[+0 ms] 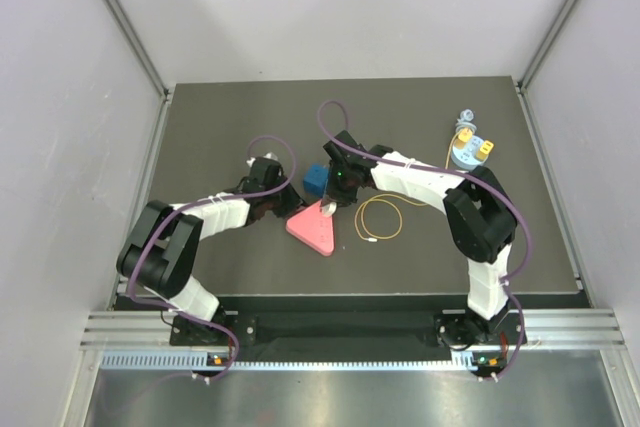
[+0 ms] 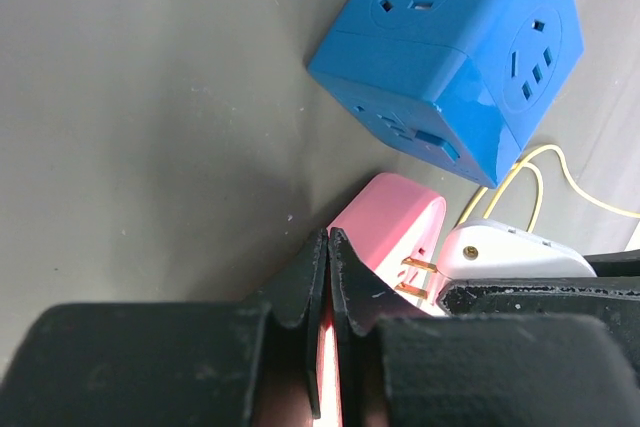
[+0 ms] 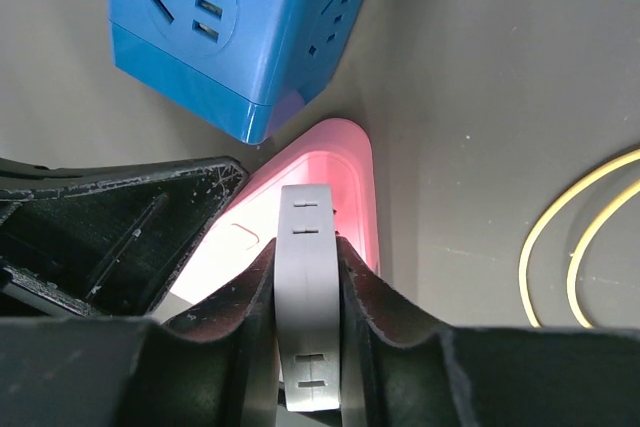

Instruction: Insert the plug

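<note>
Right gripper (image 3: 306, 247) clamps the plug (image 3: 305, 297); pink socket (image 3: 345, 172) lies just beyond at twelve o'clock, along its axis.

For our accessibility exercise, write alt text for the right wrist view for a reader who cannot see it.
The right gripper clamps a white plug over a pink socket block. A blue socket cube sits beyond it, and yellow cable loops on the right.
</note>
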Robot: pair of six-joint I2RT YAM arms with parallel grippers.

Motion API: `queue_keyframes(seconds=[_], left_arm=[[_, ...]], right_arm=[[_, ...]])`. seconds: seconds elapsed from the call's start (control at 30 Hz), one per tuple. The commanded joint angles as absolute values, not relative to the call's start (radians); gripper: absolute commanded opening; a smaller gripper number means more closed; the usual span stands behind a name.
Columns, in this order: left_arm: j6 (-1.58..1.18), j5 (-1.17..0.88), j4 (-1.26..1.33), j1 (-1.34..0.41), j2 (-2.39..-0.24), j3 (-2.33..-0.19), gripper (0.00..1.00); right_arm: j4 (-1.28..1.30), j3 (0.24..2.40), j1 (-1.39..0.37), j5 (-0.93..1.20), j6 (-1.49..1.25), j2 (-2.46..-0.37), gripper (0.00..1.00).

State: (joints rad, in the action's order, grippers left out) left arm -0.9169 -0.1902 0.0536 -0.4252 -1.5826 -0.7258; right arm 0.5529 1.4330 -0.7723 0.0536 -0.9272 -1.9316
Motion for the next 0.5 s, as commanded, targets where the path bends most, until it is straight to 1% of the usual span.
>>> queue_keyframes(seconds=[0.0,0.17,0.47], left_arm=[[-0.905,-0.245,0.046,-0.446,-1.597,-0.719,0.07],[-0.904,-0.247,0.043,-0.448,-1.597,-0.719,0.07],[-0.902,-0.241,0.038,-0.448,-1.591,-0.715,0.06]], right_arm=[[0.491,1.436,-0.779,0.051,-0.919,-1.894,0.25],[0.515,1.436,-0.779,0.054,-0.904,-1.898,0.28],[0.538,1.436,-0.784,0.055,-0.885,-1.901,0.26]])
